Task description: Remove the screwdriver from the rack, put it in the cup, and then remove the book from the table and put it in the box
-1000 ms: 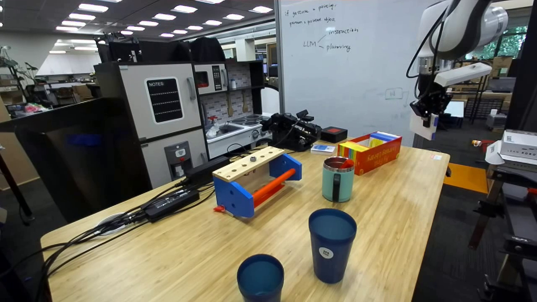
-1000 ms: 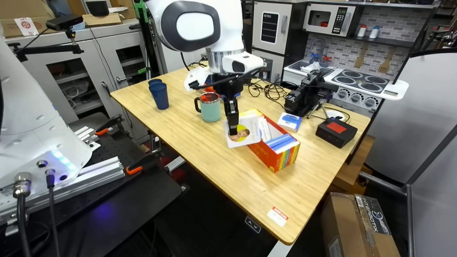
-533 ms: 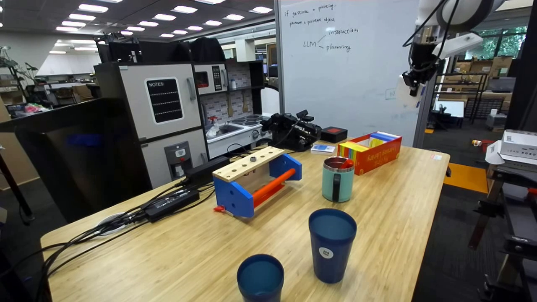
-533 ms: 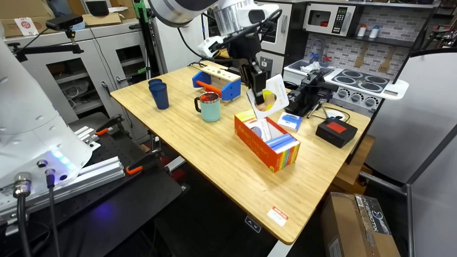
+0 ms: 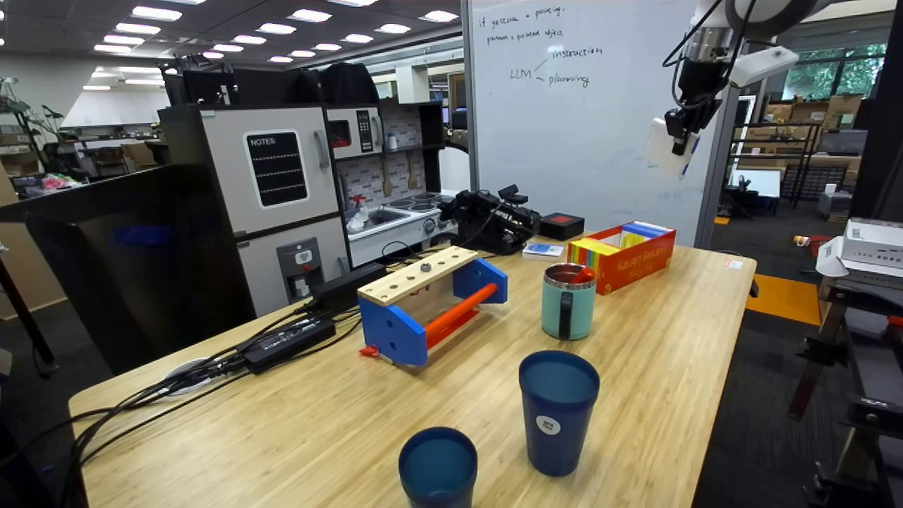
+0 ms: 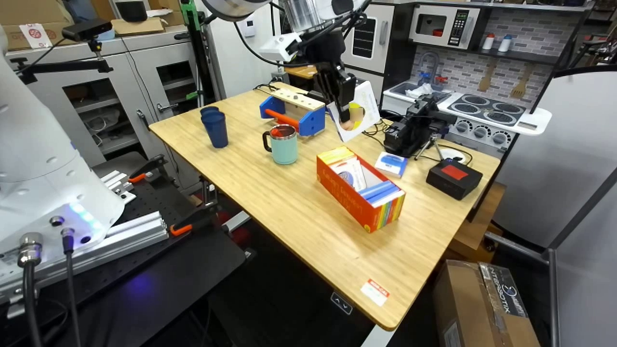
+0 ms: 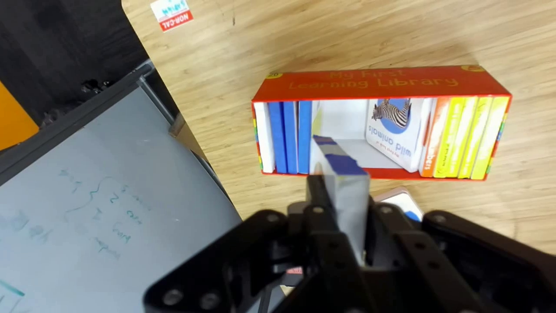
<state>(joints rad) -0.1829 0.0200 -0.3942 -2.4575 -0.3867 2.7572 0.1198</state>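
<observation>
Cup (image 6: 285,148): upright, left of centre in an exterior view, with what is probably the screwdriver (image 5: 583,275) showing red at its mouth; that half looks done.
Rack (image 6: 298,99): upper centre there, beyond the cup; no part of the present step.
Gripper (image 6: 345,114): above centre, pinched on the book (image 6: 360,112) from both faces.
Book: in the air, tilted, apart from the box (image 6: 344,194) and higher than it; setting it in seems the step in hand.
Box: centre of the frame, open side up, partly filled; the wrist view shows a gap in its middle.
Blue spines (image 7: 290,138): left of that gap, straight; the held book is best turned parallel to them and brought upright before going down.
Zebra book (image 7: 393,130): right of the gap, aslant; it could catch a lower corner, so the descent should keep toward the blue spines, slow and straight, with release only once the bottom edge is inside.
Table (image 6: 289,207): near edge slants from left to lower right in an exterior view; that side looks roomier for the wrist.
Loose book (image 6: 391,164): right of centre, just beside the box; a low sideways swing could brush it.
Black device (image 6: 407,132): upper right, beyond the loose book; lifting before turning that way seems safer.
</observation>
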